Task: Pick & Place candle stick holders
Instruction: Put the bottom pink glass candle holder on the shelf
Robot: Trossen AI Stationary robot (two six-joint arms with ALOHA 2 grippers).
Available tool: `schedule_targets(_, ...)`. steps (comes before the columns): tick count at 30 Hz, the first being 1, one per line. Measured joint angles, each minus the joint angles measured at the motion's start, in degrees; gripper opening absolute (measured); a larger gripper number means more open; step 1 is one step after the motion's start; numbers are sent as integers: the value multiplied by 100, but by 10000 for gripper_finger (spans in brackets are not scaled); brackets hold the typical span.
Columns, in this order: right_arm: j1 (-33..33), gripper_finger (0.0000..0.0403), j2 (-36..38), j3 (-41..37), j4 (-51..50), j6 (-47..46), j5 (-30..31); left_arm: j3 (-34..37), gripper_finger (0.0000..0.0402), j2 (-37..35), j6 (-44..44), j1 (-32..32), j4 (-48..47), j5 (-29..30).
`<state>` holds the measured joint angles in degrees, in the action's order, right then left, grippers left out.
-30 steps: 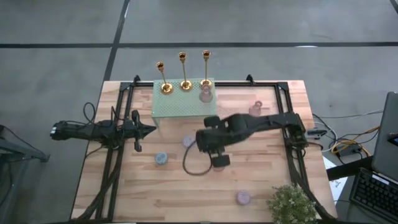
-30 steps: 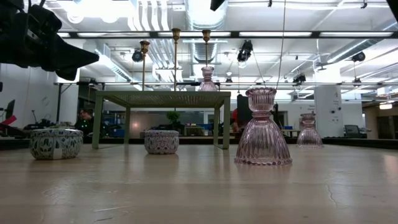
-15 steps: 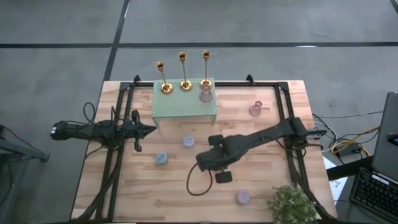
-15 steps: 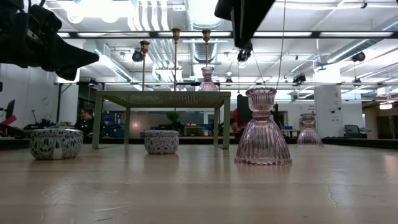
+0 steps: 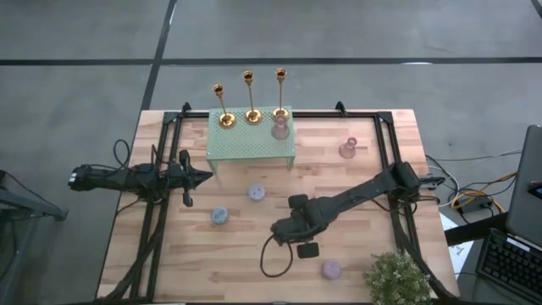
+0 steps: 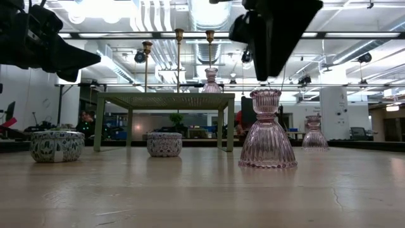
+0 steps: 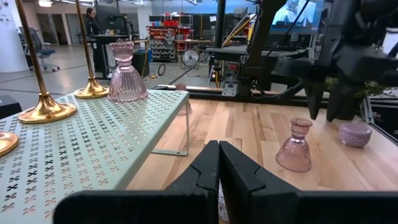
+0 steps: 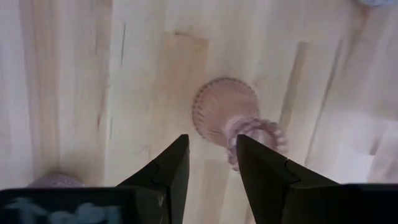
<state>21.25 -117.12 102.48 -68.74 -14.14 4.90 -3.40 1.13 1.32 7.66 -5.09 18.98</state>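
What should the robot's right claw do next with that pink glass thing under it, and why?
Probably lower straight down. The right gripper hangs open above the pink glass holder, which stands upright on the table and isn't gripped yet; its neck sits slightly off the finger gap.

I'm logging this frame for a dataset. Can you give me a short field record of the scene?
right gripper: open, above pink ribbed glass holder on wooden table
left gripper: shut, waiting beside pale green perforated rack
on rack: three slender gold candlesticks, second pink glass holder
elsewhere on table: third pink glass holder, three small round pastel holders
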Motion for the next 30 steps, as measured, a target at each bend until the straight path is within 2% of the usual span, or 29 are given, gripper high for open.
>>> schedule_targets(6, -2, 131, 4, -236, 58, -93, -28, 0, 12, 0, 0, -4, -1, 0)
schedule_targets(15, 0, 106, 4, -496, 229, -61, 118, 0, 12, 0, 0, -2, -1, 0)
schedule_targets(30, -24, 18, 15, -444, 214, 281, 367, 0, 12, 0, 0, 0, -1, 0)
